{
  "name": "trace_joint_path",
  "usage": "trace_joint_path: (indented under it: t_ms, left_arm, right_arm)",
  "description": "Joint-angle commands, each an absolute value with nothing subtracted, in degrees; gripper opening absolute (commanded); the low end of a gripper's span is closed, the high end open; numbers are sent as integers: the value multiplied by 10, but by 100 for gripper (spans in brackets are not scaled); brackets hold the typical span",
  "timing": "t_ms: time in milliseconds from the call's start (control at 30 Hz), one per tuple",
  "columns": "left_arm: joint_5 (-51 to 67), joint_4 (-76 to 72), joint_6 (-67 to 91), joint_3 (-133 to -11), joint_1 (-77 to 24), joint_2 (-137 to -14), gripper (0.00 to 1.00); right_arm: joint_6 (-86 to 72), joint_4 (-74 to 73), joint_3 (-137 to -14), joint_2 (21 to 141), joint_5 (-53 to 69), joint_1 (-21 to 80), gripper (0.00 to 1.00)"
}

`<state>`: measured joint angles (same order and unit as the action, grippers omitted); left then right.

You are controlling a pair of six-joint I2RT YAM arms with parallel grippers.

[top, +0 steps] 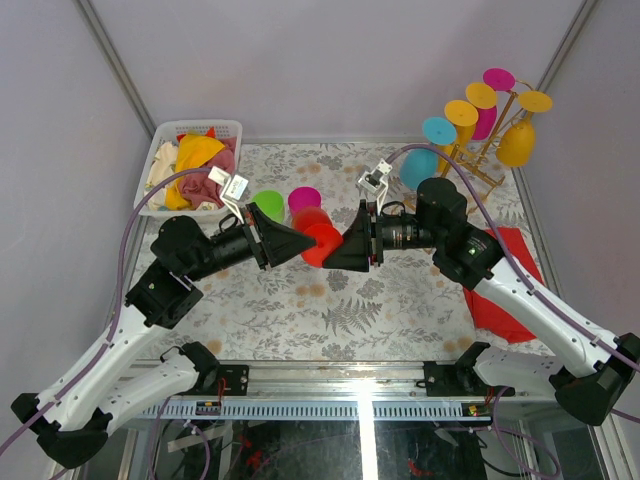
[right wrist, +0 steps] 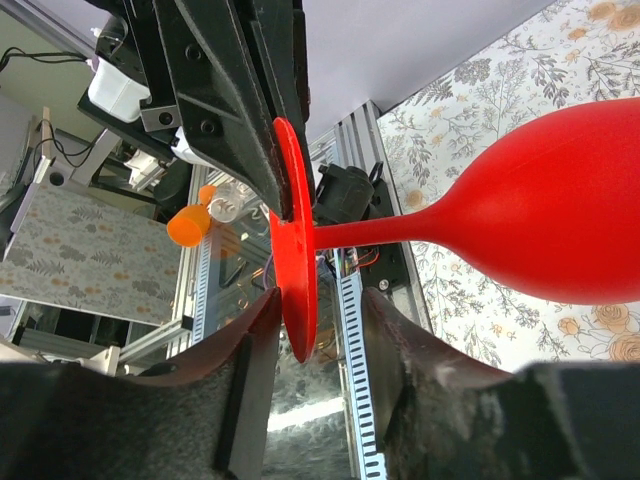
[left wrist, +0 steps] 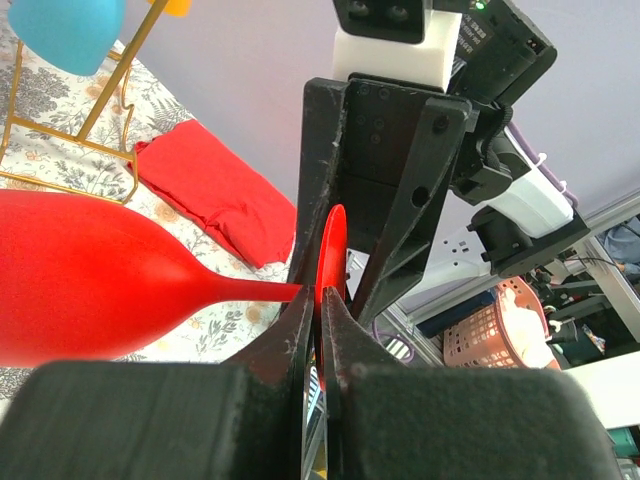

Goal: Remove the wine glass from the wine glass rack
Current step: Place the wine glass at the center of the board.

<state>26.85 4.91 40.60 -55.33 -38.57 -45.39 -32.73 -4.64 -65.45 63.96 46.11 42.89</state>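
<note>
A red wine glass (top: 318, 236) hangs upside down in mid-air above the table's middle, between both grippers. My left gripper (top: 303, 243) is shut on the glass's flat foot (left wrist: 333, 250), with the bowl (left wrist: 80, 270) to the left in its wrist view. My right gripper (top: 338, 247) is open; its fingers (right wrist: 250, 340) stand on either side of the same foot (right wrist: 296, 270) without clasping it. The bowl also shows in the right wrist view (right wrist: 560, 220). The gold wire rack (top: 478, 165) stands at the back right and holds several coloured glasses.
A white slatted basket (top: 160, 150) with cloths sits at the back left. A green glass (top: 267, 205) and a magenta glass (top: 304, 199) stand on the table behind the grippers. A red cloth (top: 505, 275) lies at the right, under the right arm.
</note>
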Motion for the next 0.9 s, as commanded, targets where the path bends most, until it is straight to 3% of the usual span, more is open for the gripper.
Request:
trace_joint_path:
  t_ms: [0, 267, 400, 500, 567, 633, 733, 800, 867]
  left_arm:
    - [259, 32, 394, -548, -387, -445, 0]
    - [265, 33, 394, -552, -387, -452, 0]
    - [264, 33, 393, -552, -386, -451, 0]
    - [257, 34, 393, -551, -386, -450, 0]
    - [251, 36, 393, -552, -386, -448, 3]
    - [244, 43, 390, -557, -386, -446, 17]
    - [216, 68, 371, -570, -387, -441, 27]
    - [188, 80, 367, -574, -386, -429, 49]
    - [155, 79, 369, -569, -386, -413, 63]
  right_arm:
    - [-345, 9, -678, 635, 468, 433, 38]
    - [-349, 21, -677, 639, 464, 433, 27]
    - [-347, 22, -679, 642, 467, 434, 8]
    - [-340, 22, -679, 642, 469, 435, 0]
    - [-329, 20, -679, 640, 464, 439, 0]
    - [-310, 7, -683, 639, 452, 446, 0]
    - [-278, -19, -686, 638, 427, 459, 0]
    - [-248, -37, -686, 637, 404, 474, 0]
    - [-186, -53, -677, 632, 371, 495, 0]
